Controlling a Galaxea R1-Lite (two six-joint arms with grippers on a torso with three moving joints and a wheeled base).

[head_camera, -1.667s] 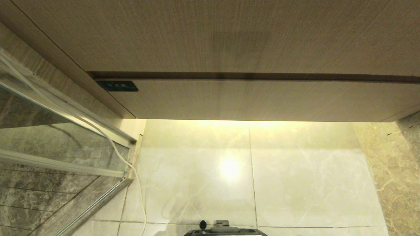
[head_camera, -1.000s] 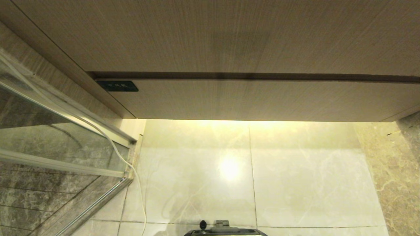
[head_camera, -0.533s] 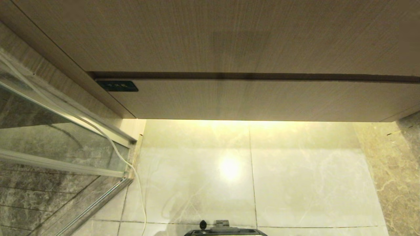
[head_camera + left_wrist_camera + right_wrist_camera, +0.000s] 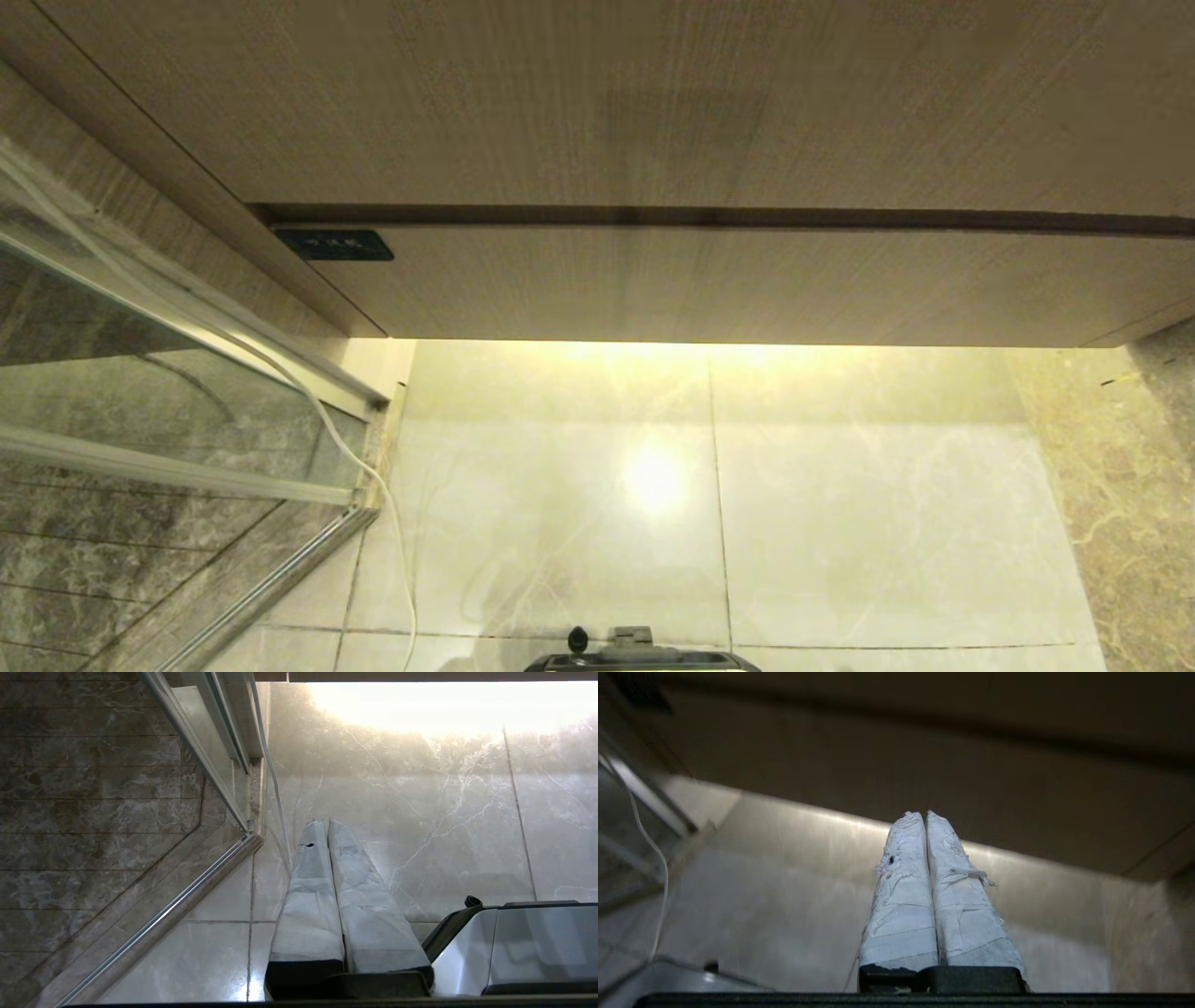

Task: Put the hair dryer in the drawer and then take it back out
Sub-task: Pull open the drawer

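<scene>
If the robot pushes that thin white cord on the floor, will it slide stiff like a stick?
Probably not. The white cord lies in loose curves, so it looks floppy and would likely bend. The tiled floor is shiny, so it may slip easily.

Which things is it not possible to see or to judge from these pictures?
- Hair dryer: in no view.
- Inside of the drawer: hidden in the head view by its shut front.
- Label text: too small to read.
- Left gripper and right gripper: outside the head view; only the wrist views show them, shut and empty.
</scene>
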